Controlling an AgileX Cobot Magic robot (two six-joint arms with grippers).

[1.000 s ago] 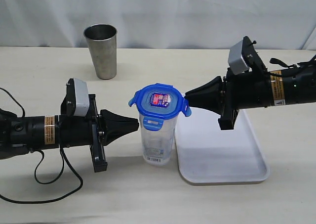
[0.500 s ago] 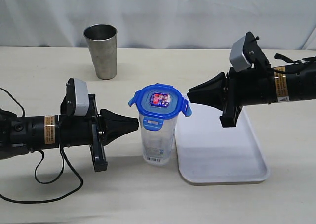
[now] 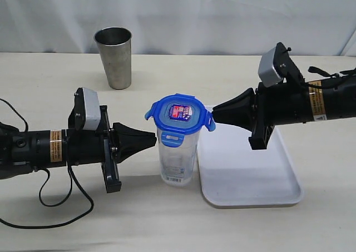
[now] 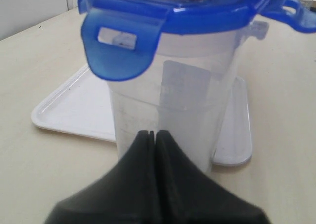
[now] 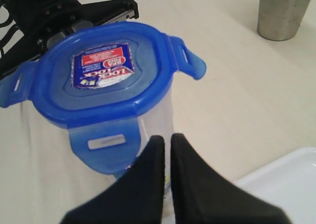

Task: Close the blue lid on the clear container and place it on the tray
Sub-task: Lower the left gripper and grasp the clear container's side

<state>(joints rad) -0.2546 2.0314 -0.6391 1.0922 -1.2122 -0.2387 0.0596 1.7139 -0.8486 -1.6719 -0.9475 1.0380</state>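
Blue lid (image 3: 179, 114) on clear container (image 3: 178, 157), sticker (image 5: 103, 65) reads LOCK; left gripper (image 3: 152, 140), right gripper (image 3: 214, 114) both pressed together

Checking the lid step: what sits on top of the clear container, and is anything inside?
The blue lid sits on the clear container, its side flaps flaring outward. Through the wall nothing shows inside; the lid covers the mouth, so the rim is hidden.

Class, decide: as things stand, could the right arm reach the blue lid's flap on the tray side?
Probably yes: the right gripper, jaws shut, points at that flap of the blue lid with nothing between them.
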